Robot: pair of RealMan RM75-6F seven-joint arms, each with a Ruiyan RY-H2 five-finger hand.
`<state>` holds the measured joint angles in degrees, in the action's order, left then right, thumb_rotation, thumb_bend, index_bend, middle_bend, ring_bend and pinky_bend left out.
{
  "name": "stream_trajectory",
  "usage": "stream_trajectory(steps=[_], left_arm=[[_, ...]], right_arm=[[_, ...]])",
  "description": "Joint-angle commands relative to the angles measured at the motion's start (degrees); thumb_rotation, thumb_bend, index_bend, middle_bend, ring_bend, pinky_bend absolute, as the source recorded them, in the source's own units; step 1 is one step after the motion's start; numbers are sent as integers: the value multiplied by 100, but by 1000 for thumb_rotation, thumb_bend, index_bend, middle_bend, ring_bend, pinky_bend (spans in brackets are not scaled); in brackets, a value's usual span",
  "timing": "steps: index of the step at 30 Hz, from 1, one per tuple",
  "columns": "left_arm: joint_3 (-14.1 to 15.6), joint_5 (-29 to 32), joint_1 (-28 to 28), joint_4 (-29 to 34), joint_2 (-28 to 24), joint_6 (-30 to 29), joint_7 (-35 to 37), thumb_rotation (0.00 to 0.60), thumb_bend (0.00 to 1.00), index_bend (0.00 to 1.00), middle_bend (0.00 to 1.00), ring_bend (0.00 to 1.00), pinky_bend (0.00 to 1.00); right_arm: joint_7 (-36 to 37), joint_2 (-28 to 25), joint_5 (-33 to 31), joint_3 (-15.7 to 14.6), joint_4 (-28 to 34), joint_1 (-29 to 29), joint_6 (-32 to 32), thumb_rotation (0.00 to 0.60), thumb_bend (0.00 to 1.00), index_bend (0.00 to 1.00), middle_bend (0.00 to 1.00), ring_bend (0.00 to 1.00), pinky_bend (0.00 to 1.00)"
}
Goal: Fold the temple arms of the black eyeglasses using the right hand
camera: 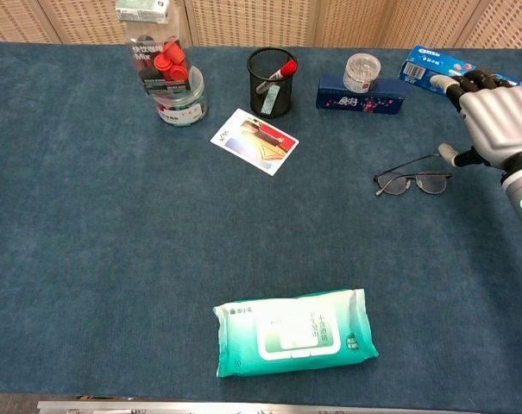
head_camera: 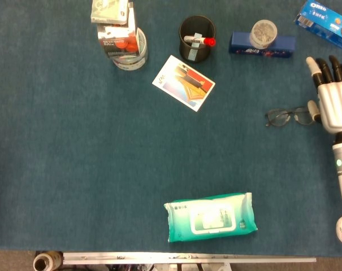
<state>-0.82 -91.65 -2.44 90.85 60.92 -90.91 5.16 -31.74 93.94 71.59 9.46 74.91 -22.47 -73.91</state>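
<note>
The black eyeglasses (head_camera: 288,117) (camera: 413,179) lie on the blue table at the right, lenses facing the near side, one temple arm curving up and back toward the far right. My right hand (head_camera: 332,96) (camera: 493,122) hovers just right of them, fingers extended and apart, holding nothing; its thumb tip sits close to the right end of the frame. Whether the thumb touches the frame I cannot tell. My left hand appears in neither view.
A teal wet-wipes pack (head_camera: 210,216) lies near the front edge. At the back stand a black pen cup (head_camera: 197,38), a card (head_camera: 184,82), a stack of jars and boxes (head_camera: 121,35), a dark blue box (head_camera: 262,43) and an Oreo packet (head_camera: 324,18).
</note>
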Motion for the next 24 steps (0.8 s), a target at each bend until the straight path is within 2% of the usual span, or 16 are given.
stream_trajectory(steps=[1, 24], left_arm=[[1, 0, 1, 1, -1, -1, 4, 600, 250, 531, 402, 337, 467], [-8, 8, 10, -4, -20, -25, 76, 600, 249, 531, 402, 336, 467]], right_arm=[[-58, 26, -14, 2, -71, -18, 11, 600, 260, 116, 169, 82, 180], [-255, 280, -77, -72, -554, -112, 179, 600, 244, 115, 162, 77, 173]])
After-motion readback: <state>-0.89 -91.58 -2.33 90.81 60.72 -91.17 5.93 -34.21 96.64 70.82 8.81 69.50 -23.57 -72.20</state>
